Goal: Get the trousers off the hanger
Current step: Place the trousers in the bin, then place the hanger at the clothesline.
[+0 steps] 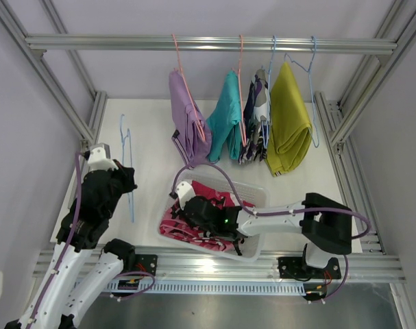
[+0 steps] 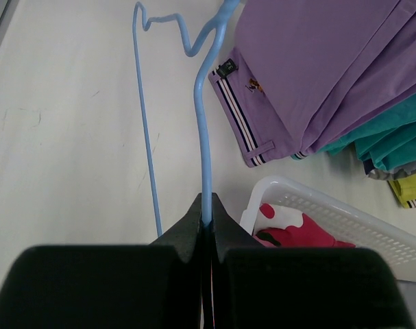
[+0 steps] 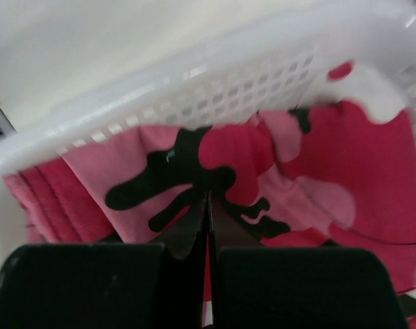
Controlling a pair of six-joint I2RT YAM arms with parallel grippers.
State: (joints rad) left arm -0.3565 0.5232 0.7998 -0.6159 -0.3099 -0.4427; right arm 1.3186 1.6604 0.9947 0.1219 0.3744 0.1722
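Now left gripper (image 2: pixel 206 209) clamps the blue hanger (image 2: pixel 203 137); right gripper (image 3: pixel 208 204) closed, against pink trousers (image 3: pixel 358 157) in basket (image 3: pixel 194 86).

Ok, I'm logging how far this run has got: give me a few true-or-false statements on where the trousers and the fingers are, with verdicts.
1. Four pairs hang from the rail: lilac trousers, teal trousers, camouflage trousers, mustard trousers. True.
2. The pink-red trousers hang from the rail too. False: they lie in the white basket.
3. The left gripper has its fingers shut on the blue hanger. True.
4. The right gripper hovers over the mustard trousers. False: it is down in the basket, fingers shut, at the pink-red trousers.
5. The mustard trousers hang leftmost. False: the lilac trousers do; the mustard ones hang rightmost.
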